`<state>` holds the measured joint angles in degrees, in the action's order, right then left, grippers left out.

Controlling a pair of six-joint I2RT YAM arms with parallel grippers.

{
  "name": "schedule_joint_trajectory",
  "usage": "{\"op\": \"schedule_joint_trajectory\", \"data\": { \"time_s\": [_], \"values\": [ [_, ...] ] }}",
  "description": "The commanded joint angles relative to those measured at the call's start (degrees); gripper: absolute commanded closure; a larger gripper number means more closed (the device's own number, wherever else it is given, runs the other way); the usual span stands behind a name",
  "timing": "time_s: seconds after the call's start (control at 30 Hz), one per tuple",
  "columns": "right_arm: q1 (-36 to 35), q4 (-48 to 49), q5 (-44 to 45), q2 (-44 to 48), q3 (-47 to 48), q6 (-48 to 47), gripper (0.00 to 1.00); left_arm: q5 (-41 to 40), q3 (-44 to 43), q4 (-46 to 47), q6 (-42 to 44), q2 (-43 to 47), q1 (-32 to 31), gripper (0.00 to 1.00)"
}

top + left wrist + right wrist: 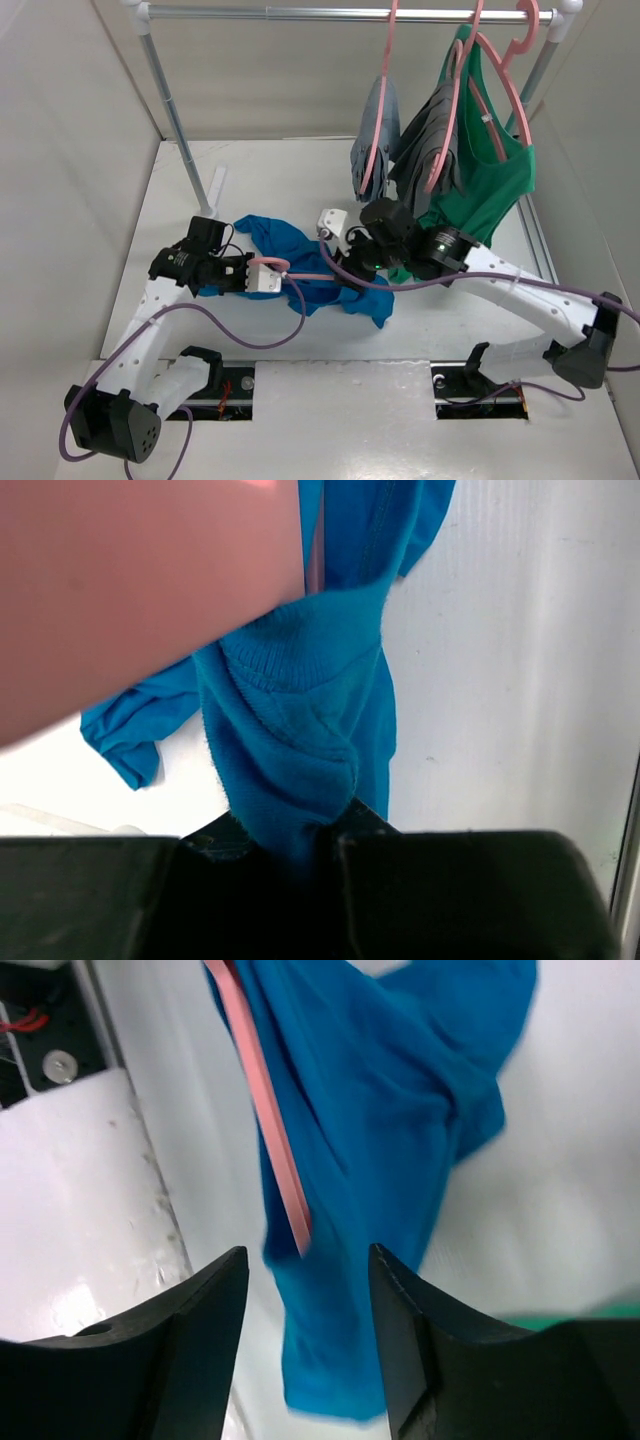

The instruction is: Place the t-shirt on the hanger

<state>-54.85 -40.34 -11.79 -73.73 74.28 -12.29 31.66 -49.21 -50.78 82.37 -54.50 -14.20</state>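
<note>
- Black fingers (460,890) of the left tool (325,835) stand narrow at the bottom of the left wrist view. They pinch a ribbed fold of the t-shirt (290,710), which rises from between them.
- Above that fold a broad pink blur fills the upper left, very near the lens.
- Over on the other side, the right tool (308,1260) hangs wide and holds nothing. In its wrist view the thin bar of the hanger (262,1100) runs down toward the gap and ends at the blue cloth.
- From above, the t-shirt lies crumpled on the table (260,180) between the two tools. The hanger lies across it, its hook at the left tool.
- White table shows bare behind and to the left of the t-shirt, up to the slanted left post of the rail (350,13).
- The t-shirt's lower hem lies around the middle of the table.
- Just behind the right arm hang the grey garments (425,140) and the green tank top (495,180); the arm covers part of the green hem.
</note>
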Motion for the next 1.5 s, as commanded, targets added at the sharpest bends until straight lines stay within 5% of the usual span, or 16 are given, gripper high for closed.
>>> {"op": "schedule_joint_trajectory", "data": {
  "time_s": [0.0, 0.33, 0.47, 0.57, 0.6, 0.63, 0.9, 1.23, 1.33, 1.47],
  "values": [
    [-2.5, 10.0, -3.0, -4.2, 3.4, -1.2, 0.45, 5.5, -2.1, -1.7, 0.2, 0.3, -0.3, 1.00],
    [-3.6, 15.4, -4.7, -11.8, 4.9, -1.7, 0.57, 6.0, -2.1, -1.7, -0.3, 0.8, -0.3, 1.00],
    [-4.1, 16.5, -2.3, -12.3, 4.9, -1.2, 0.78, 7.8, -4.0, -1.7, -0.9, 0.3, -0.3, 1.00],
    [-4.1, 16.5, -2.3, -13.4, 4.4, -1.2, 0.85, 8.4, -5.2, -1.7, -0.9, -0.3, -0.3, 1.00],
    [-4.1, 16.5, -2.3, -14.0, 4.4, -1.2, 0.98, 8.9, -5.2, -1.7, -0.9, -0.3, -0.3, 1.00],
    [-4.1, 16.0, -2.3, -14.0, 4.4, -1.2, 1.00, 8.9, -5.2, -1.7, -0.9, -0.3, -0.3, 1.00],
    [-4.1, 17.0, -1.7, -5.6, -1.4, 0.1, 1.00, 0.4, -2.9, 0.2, -0.9, -0.3, -0.3, 1.00],
    [-4.1, 14.0, 1.2, 3.5, -4.5, 0.6, 1.00, -2.0, -2.3, 2.6, -0.9, -0.7, 0.2, 0.74],
    [-4.1, 13.4, 0.7, 4.0, -4.5, 0.6, 1.00, -2.6, -2.9, 3.1, -1.8, -1.2, 0.2, 0.74],
    [-4.1, 10.1, 0.7, 5.2, -4.5, 0.6, 1.00, -3.1, -5.5, 3.8, -2.5, -2.4, 2.3, 0.94]
  ]
}}
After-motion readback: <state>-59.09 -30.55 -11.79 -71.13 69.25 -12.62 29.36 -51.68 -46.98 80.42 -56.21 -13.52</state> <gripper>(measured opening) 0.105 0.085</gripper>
